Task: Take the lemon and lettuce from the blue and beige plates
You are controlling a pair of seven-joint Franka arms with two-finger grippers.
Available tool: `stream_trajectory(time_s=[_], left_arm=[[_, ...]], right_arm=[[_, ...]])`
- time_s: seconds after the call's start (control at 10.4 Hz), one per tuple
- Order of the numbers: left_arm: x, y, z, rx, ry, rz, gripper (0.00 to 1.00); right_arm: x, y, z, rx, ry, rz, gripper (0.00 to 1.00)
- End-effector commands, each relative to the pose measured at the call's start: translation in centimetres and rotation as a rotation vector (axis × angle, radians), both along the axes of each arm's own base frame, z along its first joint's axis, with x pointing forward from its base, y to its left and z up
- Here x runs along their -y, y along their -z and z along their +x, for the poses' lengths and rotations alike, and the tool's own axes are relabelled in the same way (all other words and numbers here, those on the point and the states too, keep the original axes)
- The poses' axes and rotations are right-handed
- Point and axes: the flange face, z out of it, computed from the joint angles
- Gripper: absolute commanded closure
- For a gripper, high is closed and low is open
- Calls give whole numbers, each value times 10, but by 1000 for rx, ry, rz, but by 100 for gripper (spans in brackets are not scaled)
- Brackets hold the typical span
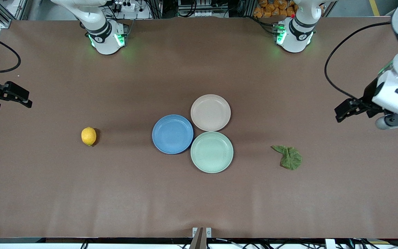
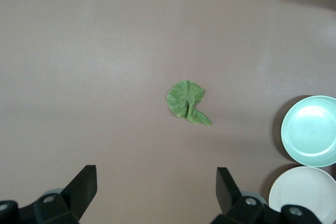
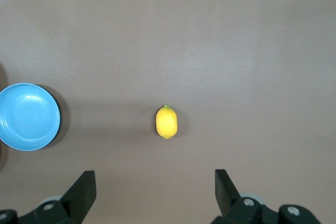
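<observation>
The yellow lemon [image 1: 88,136] lies on the bare table toward the right arm's end, apart from the empty blue plate [image 1: 172,134]. It also shows in the right wrist view [image 3: 167,122], with the blue plate [image 3: 27,116]. The green lettuce leaf [image 1: 288,157] lies on the table toward the left arm's end, and shows in the left wrist view [image 2: 187,102]. The beige plate [image 1: 210,112] is empty, and shows in the left wrist view [image 2: 303,195]. My right gripper [image 1: 29,99] [image 3: 154,173] is open and empty over that table end. My left gripper [image 1: 338,114] [image 2: 156,170] is open and empty, up over its end.
An empty pale green plate [image 1: 211,152] touches the blue and beige plates, nearer the front camera than the beige one. It also shows in the left wrist view [image 2: 311,131]. A black cable [image 1: 333,69] hangs by the left arm. Both arm bases stand along the table's back edge.
</observation>
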Motion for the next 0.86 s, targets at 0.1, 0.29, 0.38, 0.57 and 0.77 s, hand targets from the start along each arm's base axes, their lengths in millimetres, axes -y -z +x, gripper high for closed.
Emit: stream_trajectory(time_s=[0.1, 0.29, 0.38, 0.57, 0.77], left_arm=[[-14, -17, -23, -36, 31, -19, 0], [-32, -24, -31, -46, 60, -34, 0], [-35, -24, -36, -55, 53, -61, 0], [-34, -27, -46, -54, 53, -58, 0], [-42, -28, -45, -50, 76, -56, 0]], right_arm=[[-9, -9, -9, -71, -15, 22, 0], [-19, -8, -14, -106, -11, 21, 0], [-20, -8, -14, -112, -11, 21, 0], [-19, -7, -14, -114, -5, 22, 0], [-19, -6, -14, -122, 19, 22, 0]])
